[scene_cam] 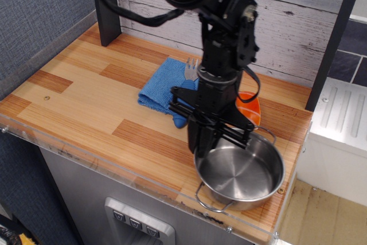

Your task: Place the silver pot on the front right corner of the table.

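Note:
The silver pot is at the front right corner of the wooden table, near the clear front edge; I cannot tell if it rests on the wood. One wire handle points to the front, the other to the back right. My black gripper comes down from above and is shut on the pot's left rim. The arm hides part of the rim.
A blue cloth lies in the middle of the table with a silver fork at its far edge. The orange sushi piece sits behind the pot, partly hidden by the arm. A white plank wall stands at the back.

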`<state>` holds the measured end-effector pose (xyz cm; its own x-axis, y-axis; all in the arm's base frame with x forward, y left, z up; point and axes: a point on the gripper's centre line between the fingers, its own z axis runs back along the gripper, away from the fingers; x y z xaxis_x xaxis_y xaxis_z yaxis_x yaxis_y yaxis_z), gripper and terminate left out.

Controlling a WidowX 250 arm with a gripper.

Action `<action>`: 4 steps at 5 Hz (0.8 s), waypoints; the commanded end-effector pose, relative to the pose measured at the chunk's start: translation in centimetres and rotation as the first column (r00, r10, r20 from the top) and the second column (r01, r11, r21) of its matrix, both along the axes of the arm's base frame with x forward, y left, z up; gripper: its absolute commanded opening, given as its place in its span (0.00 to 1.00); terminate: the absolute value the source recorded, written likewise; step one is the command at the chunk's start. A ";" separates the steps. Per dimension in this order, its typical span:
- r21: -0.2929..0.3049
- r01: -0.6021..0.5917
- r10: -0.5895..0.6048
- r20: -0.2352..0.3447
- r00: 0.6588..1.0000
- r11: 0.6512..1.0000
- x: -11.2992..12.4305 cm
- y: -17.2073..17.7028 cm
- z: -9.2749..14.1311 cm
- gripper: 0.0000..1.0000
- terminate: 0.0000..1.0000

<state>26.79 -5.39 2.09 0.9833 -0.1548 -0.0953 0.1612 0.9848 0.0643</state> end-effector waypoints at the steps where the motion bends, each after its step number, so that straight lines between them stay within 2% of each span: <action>1: 0.003 -0.087 0.086 0.112 0.990 0.996 -0.5 2.8 5.3 1.00 0.00; 2: -0.026 -0.135 0.138 0.204 0.969 0.990 0.1 4.1 9.2 1.00 0.00; 3: -0.046 -0.215 0.220 0.258 0.941 0.975 0.1 6.1 11.7 1.00 0.00; 4: -0.053 -0.304 0.308 0.233 0.922 0.951 -0.5 8.1 11.2 1.00 0.00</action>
<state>27.67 2.47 12.14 0.9801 0.1664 0.1079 -0.1722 0.9839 0.0473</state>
